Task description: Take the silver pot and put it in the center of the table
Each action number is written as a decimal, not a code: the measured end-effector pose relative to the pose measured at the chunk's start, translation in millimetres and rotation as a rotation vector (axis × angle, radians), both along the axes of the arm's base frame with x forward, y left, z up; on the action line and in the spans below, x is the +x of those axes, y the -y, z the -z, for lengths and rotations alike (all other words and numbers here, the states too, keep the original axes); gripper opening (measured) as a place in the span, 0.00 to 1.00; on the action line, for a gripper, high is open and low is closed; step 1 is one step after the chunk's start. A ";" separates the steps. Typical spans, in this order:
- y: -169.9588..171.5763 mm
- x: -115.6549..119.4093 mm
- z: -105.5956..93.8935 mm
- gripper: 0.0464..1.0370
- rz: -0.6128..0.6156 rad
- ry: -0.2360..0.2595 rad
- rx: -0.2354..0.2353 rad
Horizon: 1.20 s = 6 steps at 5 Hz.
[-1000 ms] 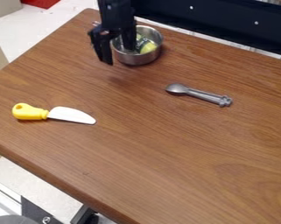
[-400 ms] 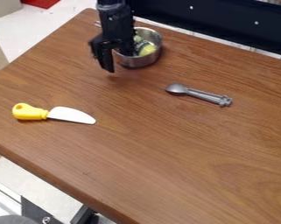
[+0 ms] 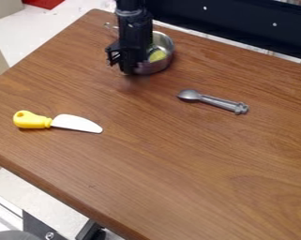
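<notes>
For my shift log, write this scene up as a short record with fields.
pot: silver, near the table's far edge
pot contents: something yellow-green
claw: low at the pot's left side in the picture
knife: yellow handle, white blade, lying at picture left
spoon: grey, lying right of the pot and nearer the camera
goal: pot not at the table's center

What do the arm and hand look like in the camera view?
The black robot arm has a thick, roughly cylindrical lower section with faint grey highlights. The black hand below is angular, with open, bracket-like parts at its left edge in the picture. I can't make out cables or markings.
</notes>
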<state>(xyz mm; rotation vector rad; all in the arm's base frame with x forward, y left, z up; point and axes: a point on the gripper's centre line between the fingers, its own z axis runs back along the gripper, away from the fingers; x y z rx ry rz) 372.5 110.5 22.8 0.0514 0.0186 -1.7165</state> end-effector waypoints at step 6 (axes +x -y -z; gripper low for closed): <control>21.7 14.1 -25.9 0.02 -0.128 0.111 -0.077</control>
